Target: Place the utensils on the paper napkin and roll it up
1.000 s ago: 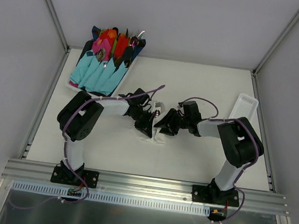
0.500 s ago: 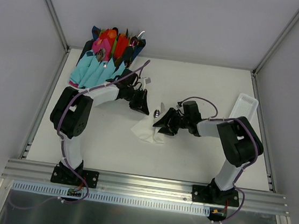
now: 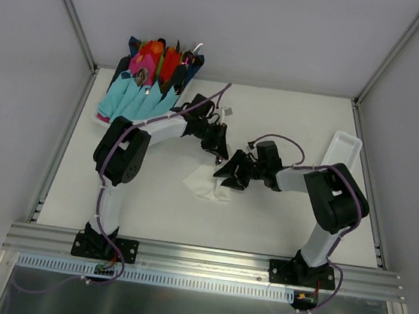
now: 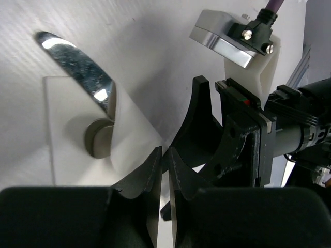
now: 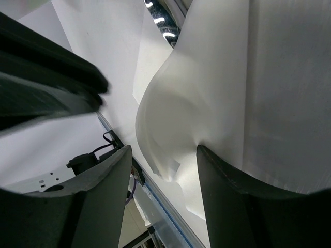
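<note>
With the left gripper (image 4: 164, 153) pressed together and empty, the right gripper (image 5: 163, 151) (fingers spread astride a puffed fold) should, I judge, tuck the mid-table napkin (image 5: 248, 77) snugly over the utensil (image 4: 77, 59) lying on it, then roll slowly and evenly.

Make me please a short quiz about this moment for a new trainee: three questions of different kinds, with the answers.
1. True or false: the left gripper has its fingers spread wide apart.
2. Where does the white ribbed tray lie? A) at the right edge of the table; B) among the coloured bundles; C) in the left gripper.
3. What lies between the fingers of the right gripper?
Key: 1 false, they almost touch. 2 A. 3 the paper napkin.
</note>
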